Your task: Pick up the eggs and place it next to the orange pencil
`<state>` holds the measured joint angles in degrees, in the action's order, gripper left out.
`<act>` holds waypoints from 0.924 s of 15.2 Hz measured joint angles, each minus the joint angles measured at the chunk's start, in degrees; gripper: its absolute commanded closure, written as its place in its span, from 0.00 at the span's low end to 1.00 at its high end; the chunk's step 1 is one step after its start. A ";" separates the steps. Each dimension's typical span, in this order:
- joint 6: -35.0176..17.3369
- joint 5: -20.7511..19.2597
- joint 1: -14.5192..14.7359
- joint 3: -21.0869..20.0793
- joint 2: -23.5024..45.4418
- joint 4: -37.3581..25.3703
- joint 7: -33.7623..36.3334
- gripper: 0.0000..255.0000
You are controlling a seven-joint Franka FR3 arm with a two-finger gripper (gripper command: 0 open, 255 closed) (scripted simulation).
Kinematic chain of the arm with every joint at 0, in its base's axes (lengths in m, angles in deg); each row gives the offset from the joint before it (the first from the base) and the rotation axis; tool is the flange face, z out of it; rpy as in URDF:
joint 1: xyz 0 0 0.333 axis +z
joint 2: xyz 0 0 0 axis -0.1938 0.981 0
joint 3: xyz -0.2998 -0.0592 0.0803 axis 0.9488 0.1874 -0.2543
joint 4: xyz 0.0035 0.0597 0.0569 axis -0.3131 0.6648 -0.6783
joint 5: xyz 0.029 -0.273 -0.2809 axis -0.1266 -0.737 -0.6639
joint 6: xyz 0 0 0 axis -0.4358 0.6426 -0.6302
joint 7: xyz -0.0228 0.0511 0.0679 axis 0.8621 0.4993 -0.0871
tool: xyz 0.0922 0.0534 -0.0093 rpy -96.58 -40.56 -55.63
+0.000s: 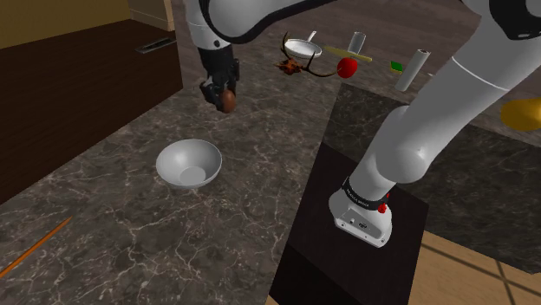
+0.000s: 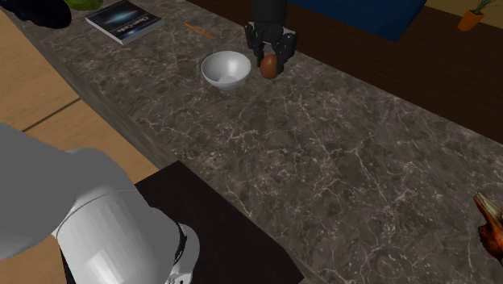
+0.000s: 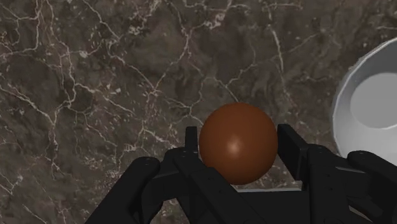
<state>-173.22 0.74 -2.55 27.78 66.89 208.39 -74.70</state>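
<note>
The gripper point(image 1: 224, 97) is closed on a brown egg point(image 1: 227, 101), pinching it between both black fingers. In the wrist view the fingers point(image 3: 294, 147) press against opposite sides of the egg point(image 3: 238, 143), with the gripper point(image 3: 238, 153) pointing down at the dark marbled counter point(image 3: 95, 83).

Position of the egg: held over the counter point(image 1: 260, 217), near a white bowl point(image 1: 173, 156). In the second exterior view the egg point(image 2: 268, 66) sits just beside the bowl point(image 2: 226, 68), on that view's right, clasped in the gripper point(image 2: 270, 61). In the wrist view the bowl's rim point(image 3: 347, 95) lies next to the gripper, apart from the egg.

Position of the orange pencil point(image 1: 35, 247): flat on the counter at the shoulder view's lower left, well apart from the egg, with the bowl between them. In the second exterior view the pencil point(image 2: 197, 30) lies beyond the bowl, near a dark-covered book point(image 2: 129, 20).

The arm's base stands on a black stand point(image 1: 347, 260) at the shoulder view's lower right
</note>
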 measured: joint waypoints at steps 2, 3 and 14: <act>0.68 -0.60 0.92 -1.54 3.73 -3.89 2.78 1.00; 0.52 -0.84 1.44 -2.23 5.11 -4.83 4.18 1.00; 6.92 -6.68 9.80 -7.35 25.57 -28.10 18.30 1.00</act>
<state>-166.30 -5.94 7.25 20.43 92.46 180.30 -56.41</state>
